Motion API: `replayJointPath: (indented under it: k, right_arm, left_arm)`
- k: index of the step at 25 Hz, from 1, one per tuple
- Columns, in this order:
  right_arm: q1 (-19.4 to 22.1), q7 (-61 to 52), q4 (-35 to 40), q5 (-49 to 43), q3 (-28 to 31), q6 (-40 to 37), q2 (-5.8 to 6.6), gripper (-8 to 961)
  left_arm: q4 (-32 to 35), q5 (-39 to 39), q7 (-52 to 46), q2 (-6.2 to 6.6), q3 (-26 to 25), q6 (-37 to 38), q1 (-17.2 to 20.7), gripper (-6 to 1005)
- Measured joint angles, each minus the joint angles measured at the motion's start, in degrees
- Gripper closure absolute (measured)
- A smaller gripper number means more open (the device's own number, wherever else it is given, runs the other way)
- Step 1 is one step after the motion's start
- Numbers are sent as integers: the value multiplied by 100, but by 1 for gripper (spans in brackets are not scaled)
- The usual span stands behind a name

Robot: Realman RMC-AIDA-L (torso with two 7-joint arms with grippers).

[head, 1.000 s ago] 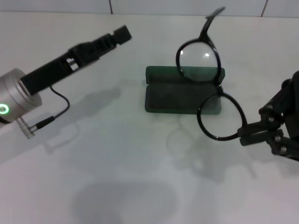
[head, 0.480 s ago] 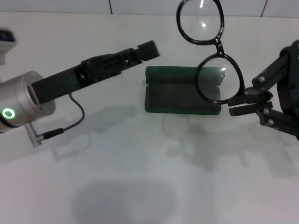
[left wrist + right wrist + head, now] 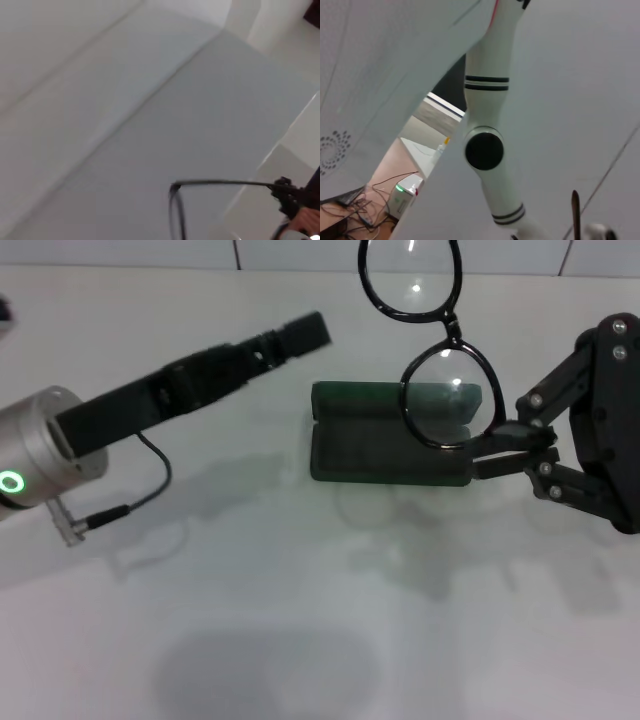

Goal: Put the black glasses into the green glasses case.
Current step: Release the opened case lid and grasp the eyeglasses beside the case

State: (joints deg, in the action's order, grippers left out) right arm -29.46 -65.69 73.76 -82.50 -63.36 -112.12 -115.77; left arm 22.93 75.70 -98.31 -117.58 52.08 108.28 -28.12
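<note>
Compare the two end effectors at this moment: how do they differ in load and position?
The right end effector is shut on the black glasses, holding them upright in the air above the open green glasses case. The left end effector carries nothing and hangs off to the case's left. Both are raised off the table.

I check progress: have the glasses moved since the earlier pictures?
Yes. The glasses, shut in the right gripper, rose and shifted left, now overlapping the case.
</note>
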Motion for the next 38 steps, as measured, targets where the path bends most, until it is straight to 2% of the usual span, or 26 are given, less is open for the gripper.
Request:
replayJointPath:
  k: [2, 3, 5, 8, 13, 22, 28, 38]
  right_arm:
    - [48, -38, -59, -7, -8, 78, -8, 931]
    - [80, -95, -121, 11, -20, 170, -15, 931]
    - [116, -297, -270, 92, -40, 359, -18, 931]
    - [89, -755, -566, 159, -31, 561, 3, 931]
    - [-242, -1441, -1229, 64, -76, 799, 29, 931]
    - [-865, -1599, -2378, -183, -461, 760, 33, 930]
    - [-913, -1603, -2413, -187, -756, 784, 25, 929]
    - [-982, -1603, -2420, -187, -801, 808, 12, 929]
  left_arm:
    - [14, -53, 682, -4, -141, -4, 108, 565]
    - [3, -70, 1333, -19, -261, -7, 209, 565]
    - [-15, -95, 2586, -97, -462, -7, 429, 566]
    - [-38, -140, 3892, -223, -601, 44, 651, 566]
    - [-418, -174, 5241, -268, -406, 208, 566, 566]
    - [-626, -369, 5984, -252, -453, 16, 158, 567]
    - [-607, -408, 6008, -237, -402, -317, -14, 568]
    - [-606, -384, 6048, -244, -151, -521, -75, 569]
